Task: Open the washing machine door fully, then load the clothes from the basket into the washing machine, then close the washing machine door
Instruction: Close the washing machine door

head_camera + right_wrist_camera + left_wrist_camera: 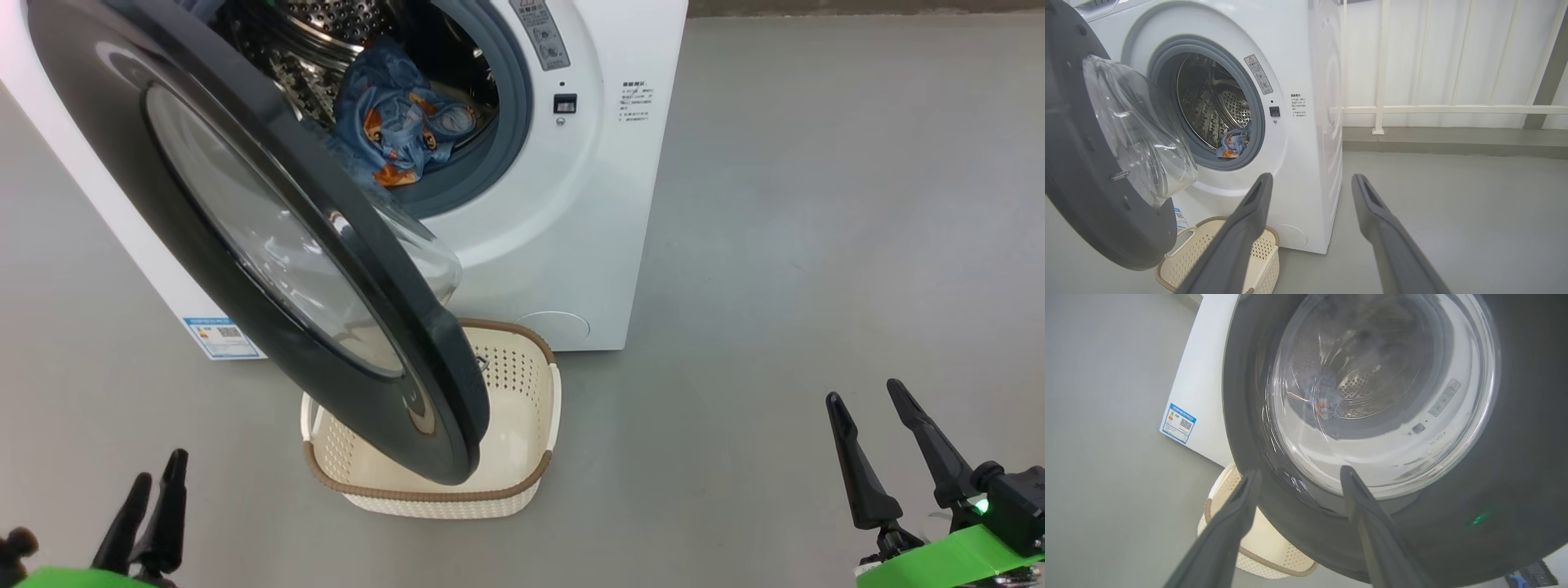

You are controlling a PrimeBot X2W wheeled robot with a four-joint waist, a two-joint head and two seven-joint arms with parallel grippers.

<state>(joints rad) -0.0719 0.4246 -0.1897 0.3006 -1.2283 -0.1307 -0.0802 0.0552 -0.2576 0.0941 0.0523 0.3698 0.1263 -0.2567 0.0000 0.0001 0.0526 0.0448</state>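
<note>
Door (269, 237) ajar over basket (490, 505); clothes (400, 122) in washer (571, 229). L gripper (1299, 471), R gripper (1311, 177): both spread wide, holding nothing.

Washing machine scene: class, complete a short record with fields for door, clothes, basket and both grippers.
washing machine door: partly open, swung outward
clothes: blue printed garment inside the washing machine opening
basket: on the floor under the door's lower edge; visible part empty
left gripper: open, holding nothing
right gripper: open, holding nothing
</note>
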